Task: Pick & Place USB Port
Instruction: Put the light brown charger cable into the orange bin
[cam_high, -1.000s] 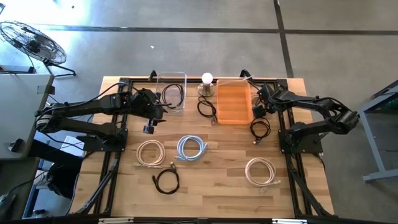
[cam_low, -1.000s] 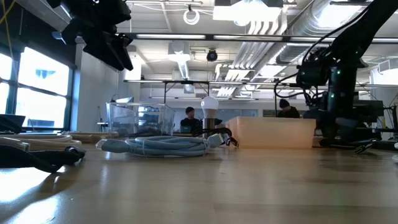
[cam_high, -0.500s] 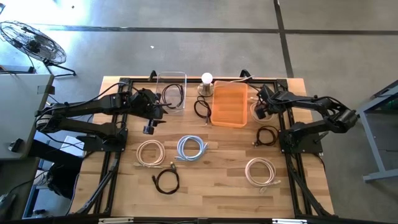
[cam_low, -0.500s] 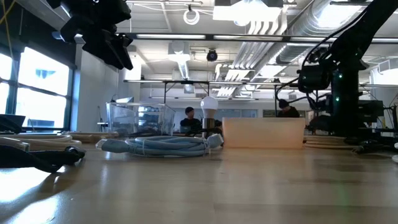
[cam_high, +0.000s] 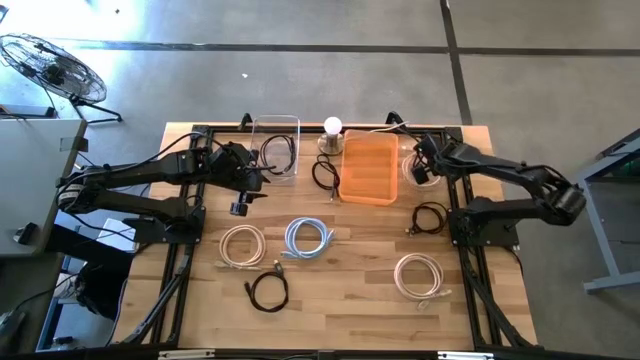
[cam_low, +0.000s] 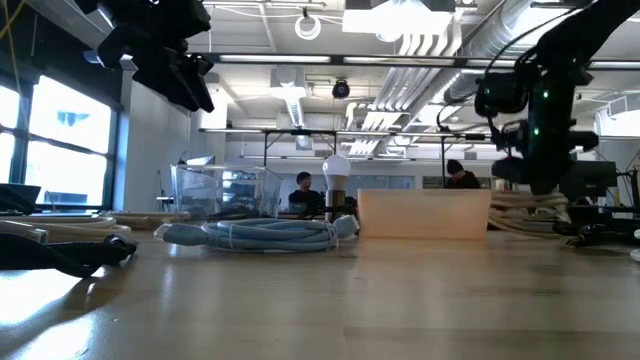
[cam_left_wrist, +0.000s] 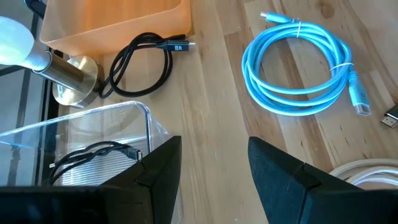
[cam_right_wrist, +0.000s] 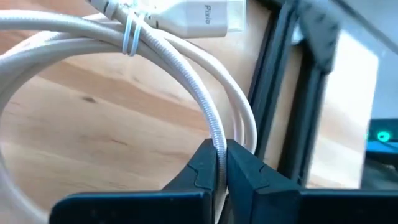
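I'm seeing the counter (cam_high: 330, 290) carrying an orange bin (cam_high: 368, 170) at the back centre and a clear bin (cam_high: 275, 145) to its left with a black cable inside. A lamp (cam_high: 332, 133) is standing between the bins. Loose coils are lying in front: blue cable (cam_high: 308, 238) mid-counter, white coil (cam_high: 242, 245) left of it, another white coil (cam_high: 418, 275) front right, black cables elsewhere. My right hand (cam_right_wrist: 221, 165) is sitting just right of the orange bin, fingers together and clamping a white USB cable (cam_right_wrist: 180, 65) lifted off the wood. My left hand (cam_left_wrist: 214, 165) is hovering beside the clear bin, fingers apart, gripping nothing.
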